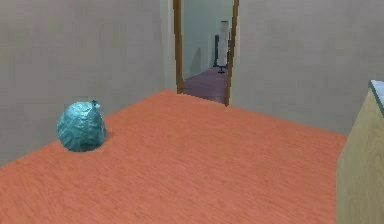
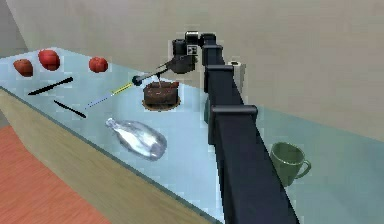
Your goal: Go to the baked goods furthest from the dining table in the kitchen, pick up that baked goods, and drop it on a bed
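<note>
Counter [image 2: 70, 125] carries the dark round cake [image 2: 162, 96] beside my arm [image 2: 235, 130]: judged soft, crumbly, fairly light, best taken low by its sides; my gripper [image 2: 142, 77] near it, whether it holds anything I cannot tell.

Countertop [image 2: 190, 150] with cake [image 2: 162, 95], apples [image 2: 48, 60], bottle [image 2: 137, 138], mug [image 2: 288, 162]

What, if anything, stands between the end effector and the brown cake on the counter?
Nothing visible does. The end effector shows right by the cake, with no object between them. A thin utensil lies to the cake's left and a glass bottle lies nearer the camera, both aside.
</note>
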You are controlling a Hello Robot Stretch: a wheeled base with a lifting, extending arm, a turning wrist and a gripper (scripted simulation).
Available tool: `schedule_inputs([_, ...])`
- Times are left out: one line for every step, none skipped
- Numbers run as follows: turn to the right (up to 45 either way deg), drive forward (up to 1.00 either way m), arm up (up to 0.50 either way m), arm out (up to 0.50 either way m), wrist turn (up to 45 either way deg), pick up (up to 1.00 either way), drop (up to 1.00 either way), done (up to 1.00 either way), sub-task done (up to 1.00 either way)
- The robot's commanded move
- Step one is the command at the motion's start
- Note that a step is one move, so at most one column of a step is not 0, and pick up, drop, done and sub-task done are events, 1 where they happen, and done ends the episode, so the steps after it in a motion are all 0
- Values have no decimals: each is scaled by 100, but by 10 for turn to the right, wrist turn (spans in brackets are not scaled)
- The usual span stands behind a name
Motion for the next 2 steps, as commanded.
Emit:
schedule_inputs([0,0,0,0,90,0,0,0,0])
schedule_inputs([0,0,-16,0,0,0,0,0,0])
